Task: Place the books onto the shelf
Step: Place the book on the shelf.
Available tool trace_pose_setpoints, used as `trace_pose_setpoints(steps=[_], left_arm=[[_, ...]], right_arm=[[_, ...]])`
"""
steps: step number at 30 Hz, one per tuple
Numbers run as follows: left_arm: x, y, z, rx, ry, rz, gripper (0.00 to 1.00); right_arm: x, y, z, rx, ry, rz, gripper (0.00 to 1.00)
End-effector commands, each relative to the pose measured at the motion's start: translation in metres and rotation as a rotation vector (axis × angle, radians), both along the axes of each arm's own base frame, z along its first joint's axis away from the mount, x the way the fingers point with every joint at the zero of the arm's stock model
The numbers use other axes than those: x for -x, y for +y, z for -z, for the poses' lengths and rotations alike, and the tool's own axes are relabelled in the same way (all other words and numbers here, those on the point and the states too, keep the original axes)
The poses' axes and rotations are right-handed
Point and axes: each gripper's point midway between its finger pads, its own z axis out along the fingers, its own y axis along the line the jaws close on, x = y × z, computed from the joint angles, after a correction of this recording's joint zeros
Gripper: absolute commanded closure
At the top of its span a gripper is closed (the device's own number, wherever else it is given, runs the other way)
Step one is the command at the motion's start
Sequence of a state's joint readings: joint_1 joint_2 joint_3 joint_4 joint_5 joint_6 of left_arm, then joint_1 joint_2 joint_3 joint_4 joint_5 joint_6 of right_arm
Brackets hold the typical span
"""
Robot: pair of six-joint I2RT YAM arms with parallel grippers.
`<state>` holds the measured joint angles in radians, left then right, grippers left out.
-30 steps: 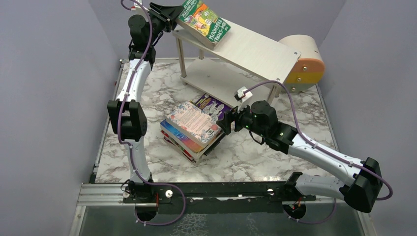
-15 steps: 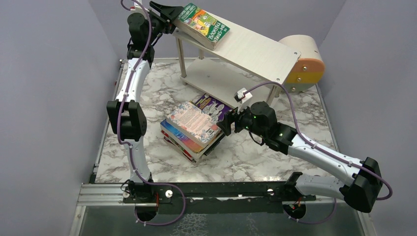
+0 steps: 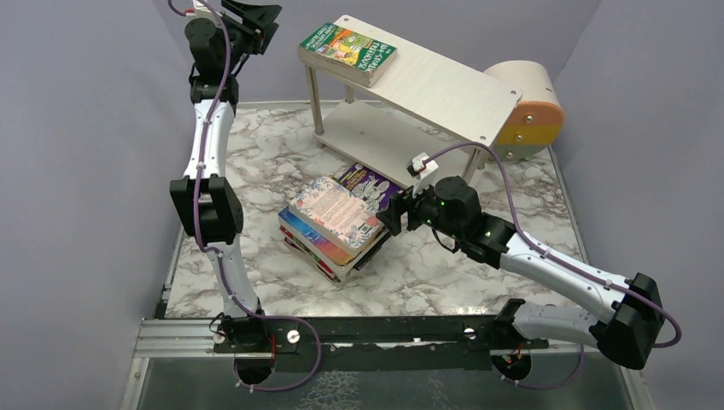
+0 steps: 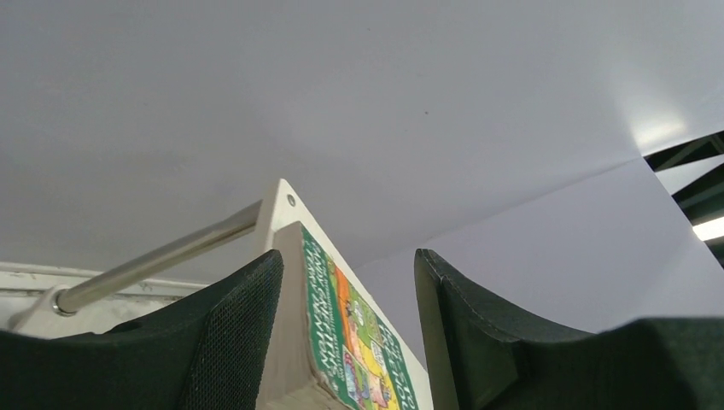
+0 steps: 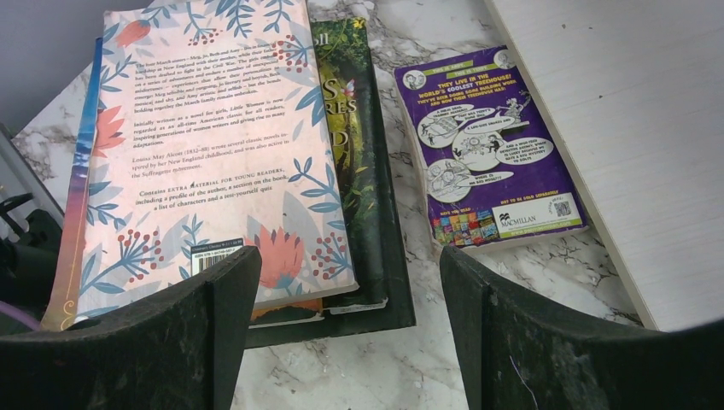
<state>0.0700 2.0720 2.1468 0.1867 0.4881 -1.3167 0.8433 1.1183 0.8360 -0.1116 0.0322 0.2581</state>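
Up at the far left, the left gripper [image 3: 256, 17] hangs in the air with its jaws parted and nothing between them. Its wrist camera looks between the fingers [image 4: 230, 342] at the short end of the green book [image 4: 350, 350], which sits well apart from it. That green book [image 3: 348, 51] lies flat, cover up, on the left end of the top board of the shelf [image 3: 444, 85], its long axis running along the board's length, one short edge facing the left gripper.

Lower down, the right gripper [image 3: 394, 218] is also spread wide and empty, hovering low over the marble table [image 3: 273, 154]. Just ahead of its fingers [image 5: 171, 342] is the stack of books [image 3: 329, 235], topped by the pink floral book [image 5: 205, 145] lying back cover up with its long axis pointing away from the gripper. Beside the stack, the purple book [image 5: 487, 145] lies flat on the marble, parallel to it, next to the edge of the lower board [image 5: 615, 128].
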Motion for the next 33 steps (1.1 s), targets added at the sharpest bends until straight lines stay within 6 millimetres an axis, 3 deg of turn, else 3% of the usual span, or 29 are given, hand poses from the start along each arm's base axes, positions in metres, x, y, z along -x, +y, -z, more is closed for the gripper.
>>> trace_pose_setpoints(steps=[1,5,9,12,15,19,24,33], left_arm=[[0.02,0.017,-0.012,-0.053,-0.026,-0.013,0.48],[0.048,0.023,0.001,-0.139,-0.012,-0.06,0.48],[0.099,0.024,0.02,-0.23,0.018,-0.121,0.41],[0.134,0.023,0.044,-0.289,0.058,-0.144,0.32],[0.16,0.018,0.071,-0.341,0.102,-0.122,0.32],[0.183,0.004,0.102,-0.394,0.155,-0.047,0.29],[0.205,-0.013,0.142,-0.454,0.207,0.025,0.19],[0.227,-0.038,0.177,-0.508,0.223,0.15,0.09]], right_arm=[[0.0,0.0,-0.005,-0.015,-0.015,0.007,0.24],[0.001,-0.003,-0.003,-0.006,-0.008,0.014,0.24],[0.002,-0.012,-0.005,-0.005,0.003,0.052,0.24],[0.007,-0.02,-0.003,0.008,0.009,0.06,0.24],[0.013,-0.027,0.006,0.032,0.034,0.062,0.24],[0.02,-0.032,0.026,0.062,0.08,0.064,0.24],[0.023,-0.032,0.043,0.07,0.116,0.061,0.24],[0.013,-0.018,0.043,0.061,0.106,0.05,0.24]])
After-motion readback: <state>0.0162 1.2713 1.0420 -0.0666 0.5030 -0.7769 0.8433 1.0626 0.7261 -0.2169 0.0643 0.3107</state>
